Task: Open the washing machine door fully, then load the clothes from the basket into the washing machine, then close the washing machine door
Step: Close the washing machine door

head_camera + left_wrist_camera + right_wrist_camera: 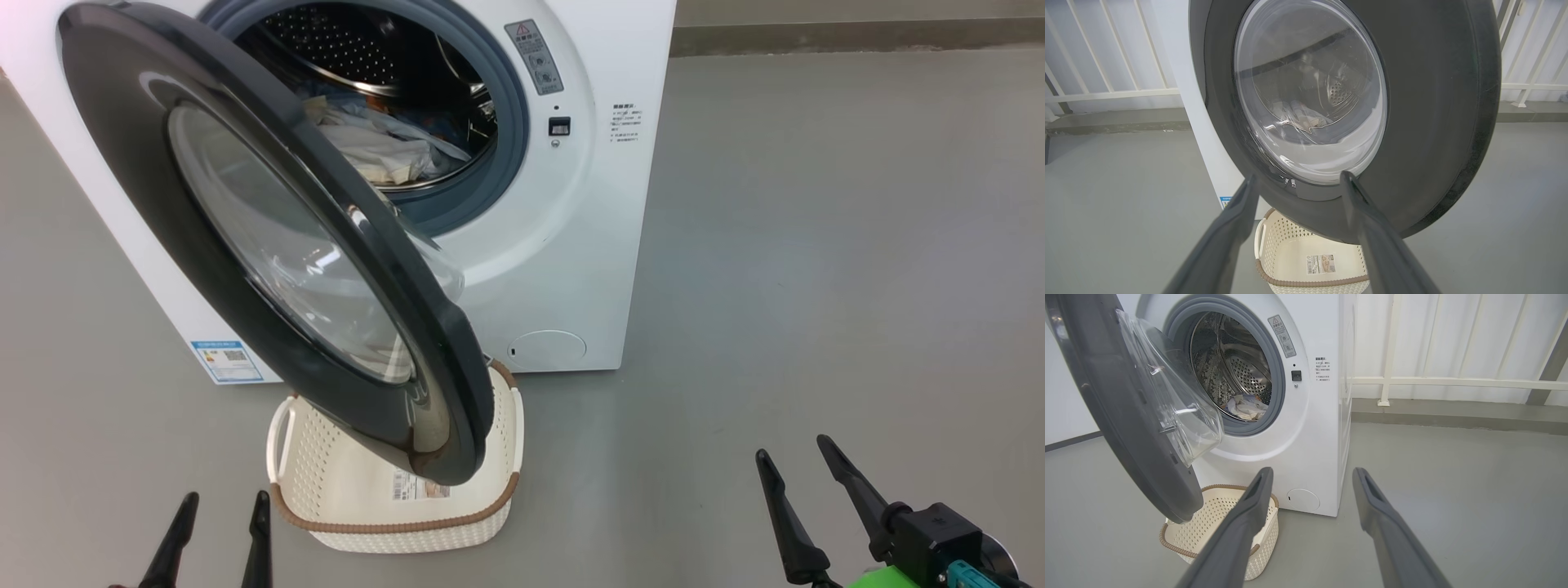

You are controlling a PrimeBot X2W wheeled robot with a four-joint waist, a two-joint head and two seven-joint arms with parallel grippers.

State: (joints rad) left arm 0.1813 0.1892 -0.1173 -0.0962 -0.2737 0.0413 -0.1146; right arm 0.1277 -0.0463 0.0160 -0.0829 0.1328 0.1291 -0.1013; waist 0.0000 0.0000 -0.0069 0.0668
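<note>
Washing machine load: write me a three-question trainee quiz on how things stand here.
1. Where do the clothes lie? A in the drum, B on the floor, C on a shelf.
2. True or false: the door is shut.
3. Fill in: the left gripper and right gripper are both ____.
Key: 1 A. 2 False: it stands open over the basket. 3 open.
</note>
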